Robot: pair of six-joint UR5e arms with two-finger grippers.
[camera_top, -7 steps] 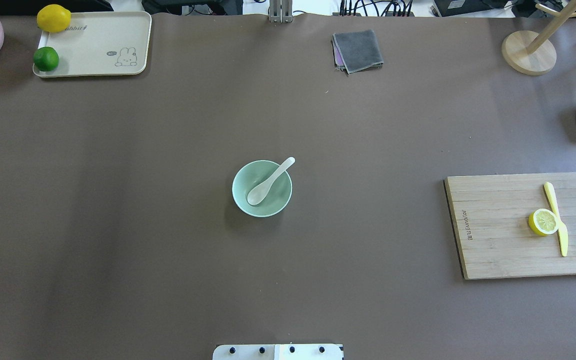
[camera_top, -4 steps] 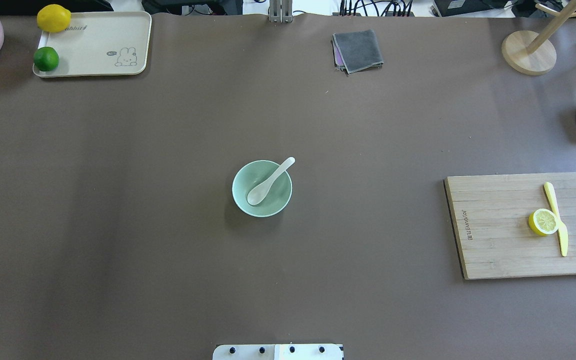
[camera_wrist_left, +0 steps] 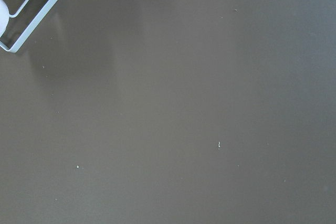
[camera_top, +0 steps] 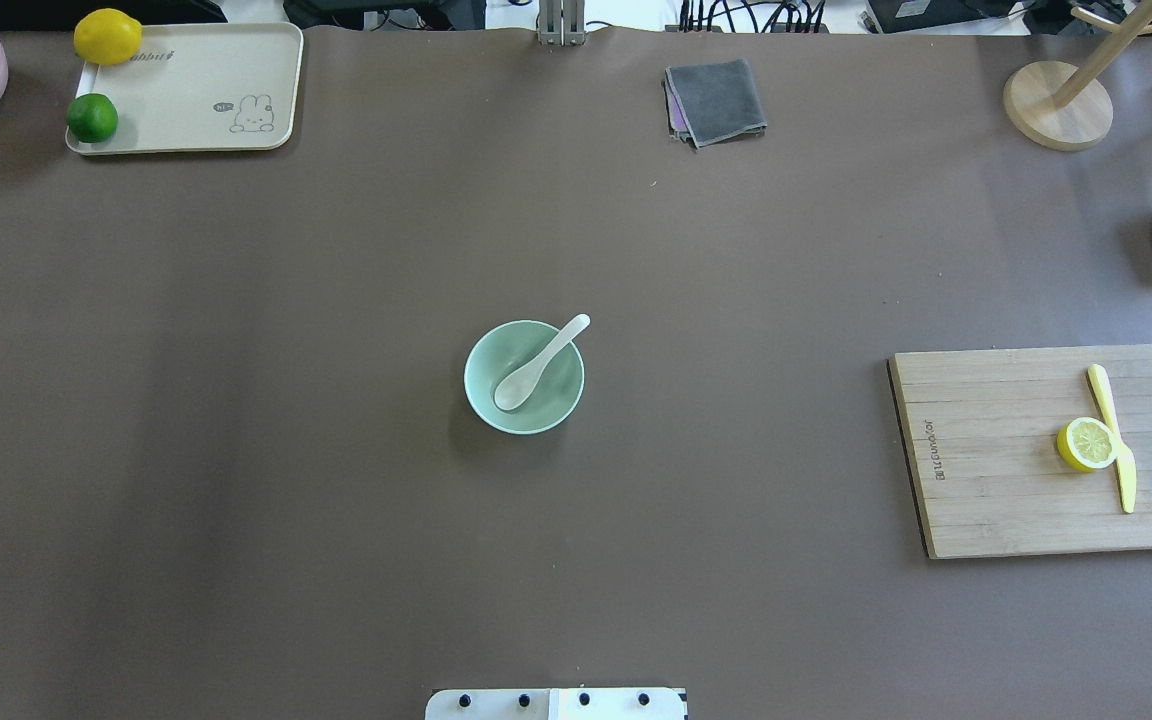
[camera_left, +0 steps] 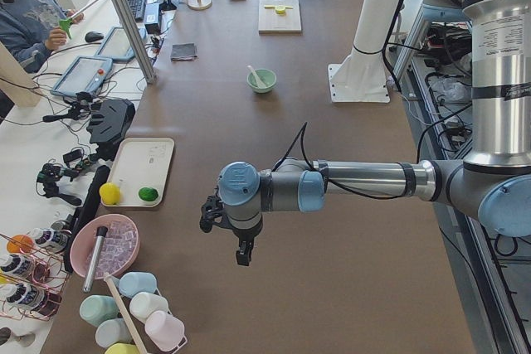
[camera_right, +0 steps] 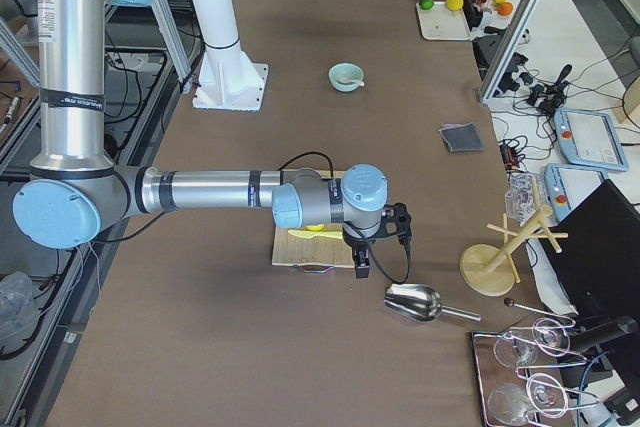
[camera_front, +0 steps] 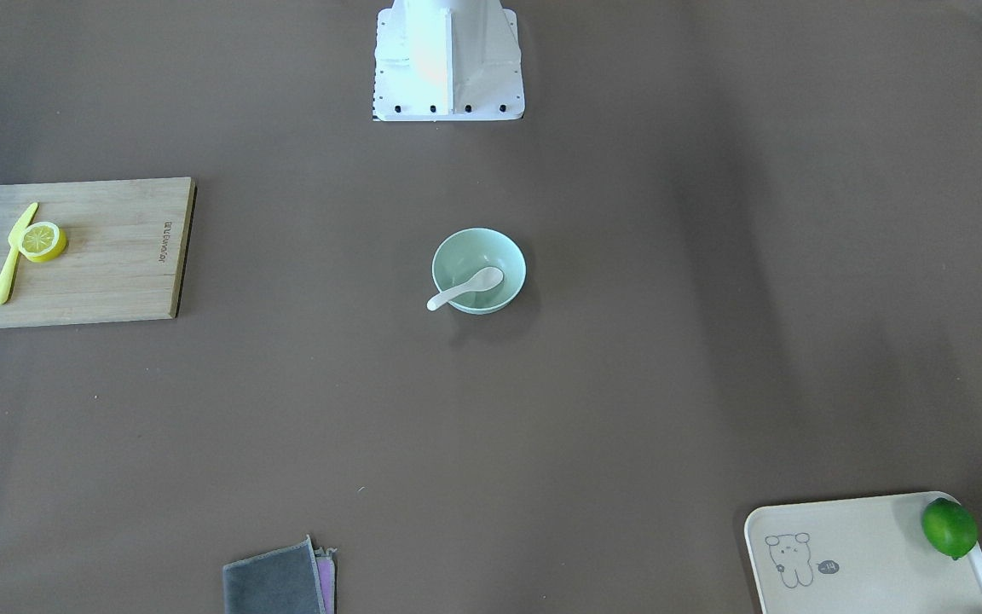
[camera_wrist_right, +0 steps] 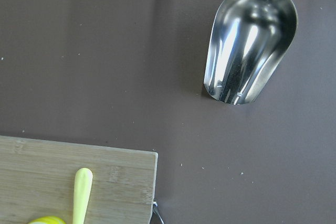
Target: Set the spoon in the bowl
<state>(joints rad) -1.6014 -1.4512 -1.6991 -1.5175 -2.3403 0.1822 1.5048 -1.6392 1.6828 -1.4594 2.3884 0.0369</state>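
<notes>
Across the brown surface nothing has shifted over the last second: the overhead view matches the two earlier ones item for item, which I take to mean the placing is over and the scene has settled. The left arm is stretched out low over the near end of the surface on the robot's left, well apart from the middle. The right arm reaches out the other way, to the end with the cutting board. Neither arm enters the overhead or front-facing views. The left gripper and the right gripper appear only in the side views, so I cannot tell whether their fingers are apart or together. Neither wrist view shows them holding anything: the left looks down on almost bare surface, the right on a metal scoop and the handle of the yellow-green knife on the board's corner. The bowl stands upright in the middle of the surface, far from both grippers. The spoon lies inside it, scoop down near the bottom and handle leaning on the far-right rim with its tip poking out past the edge. By my reading the task is complete, and nothing remains but for the arms to stay clear.
</notes>
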